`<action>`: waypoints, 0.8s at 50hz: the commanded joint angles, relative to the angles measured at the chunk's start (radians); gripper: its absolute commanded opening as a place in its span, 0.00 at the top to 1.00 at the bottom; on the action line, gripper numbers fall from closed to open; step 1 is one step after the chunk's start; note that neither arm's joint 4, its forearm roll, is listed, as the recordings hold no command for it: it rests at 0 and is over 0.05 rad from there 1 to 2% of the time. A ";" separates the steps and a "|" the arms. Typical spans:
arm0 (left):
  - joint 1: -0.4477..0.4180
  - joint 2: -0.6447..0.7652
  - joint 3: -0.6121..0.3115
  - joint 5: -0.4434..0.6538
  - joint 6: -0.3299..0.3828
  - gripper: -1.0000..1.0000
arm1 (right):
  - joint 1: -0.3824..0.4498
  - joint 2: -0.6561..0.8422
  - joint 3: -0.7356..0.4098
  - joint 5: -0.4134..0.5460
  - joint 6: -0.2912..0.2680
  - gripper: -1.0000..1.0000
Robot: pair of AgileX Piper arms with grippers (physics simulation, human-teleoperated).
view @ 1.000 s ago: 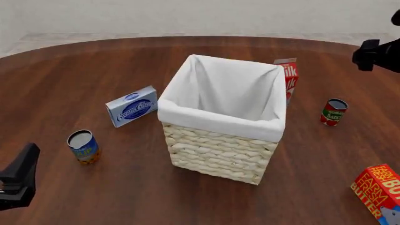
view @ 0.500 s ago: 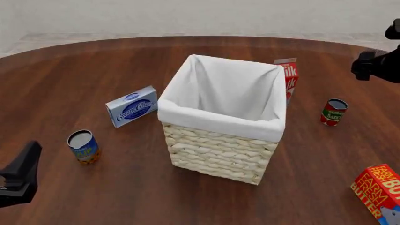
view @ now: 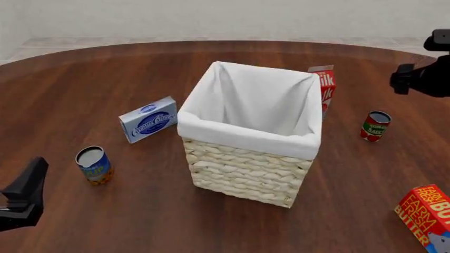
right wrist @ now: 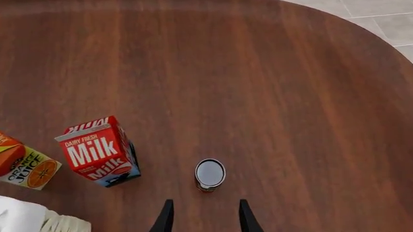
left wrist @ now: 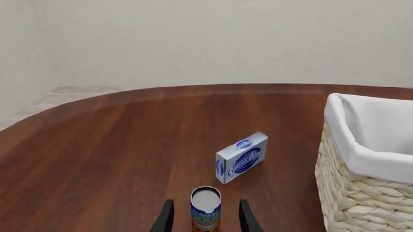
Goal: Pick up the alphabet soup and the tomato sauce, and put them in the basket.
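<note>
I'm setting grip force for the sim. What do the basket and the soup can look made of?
The basket looks like pale woven wicker, matte, with plaited strands showing on its walls and a white cloth liner folded over the rim. The alphabet soup looks like a metal can: plain silvery top, printed blue and orange label, probably paper.

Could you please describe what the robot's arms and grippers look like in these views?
Both are matte black, with no cables or markings visible. In the front view the left gripper shows as an angular, wedge-shaped black body, and the right gripper as a blocky black housing. Each wrist view shows two slim, tapered black fingers with a gap between them.
</note>
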 commanded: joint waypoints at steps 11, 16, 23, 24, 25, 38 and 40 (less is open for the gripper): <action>0.001 0.002 0.000 -0.002 -0.002 0.00 | -0.003 0.064 0.012 -0.044 -0.002 0.00; 0.003 -0.017 0.000 0.016 -0.002 0.00 | -0.008 0.080 0.023 -0.059 -0.015 0.00; 0.002 -0.027 0.000 0.026 -0.003 0.00 | -0.036 0.100 0.022 -0.077 -0.022 0.00; 0.002 -0.026 0.000 0.025 -0.003 0.00 | -0.036 0.100 0.025 -0.080 -0.022 0.00; 0.002 -0.024 0.000 0.023 -0.003 0.00 | -0.038 0.101 0.025 -0.082 -0.021 0.00; 0.003 -0.042 0.000 0.041 -0.004 0.00 | -0.030 0.135 0.015 -0.102 -0.010 0.00; 0.004 -0.042 0.000 0.041 -0.004 0.00 | -0.024 0.137 0.015 -0.103 -0.007 0.00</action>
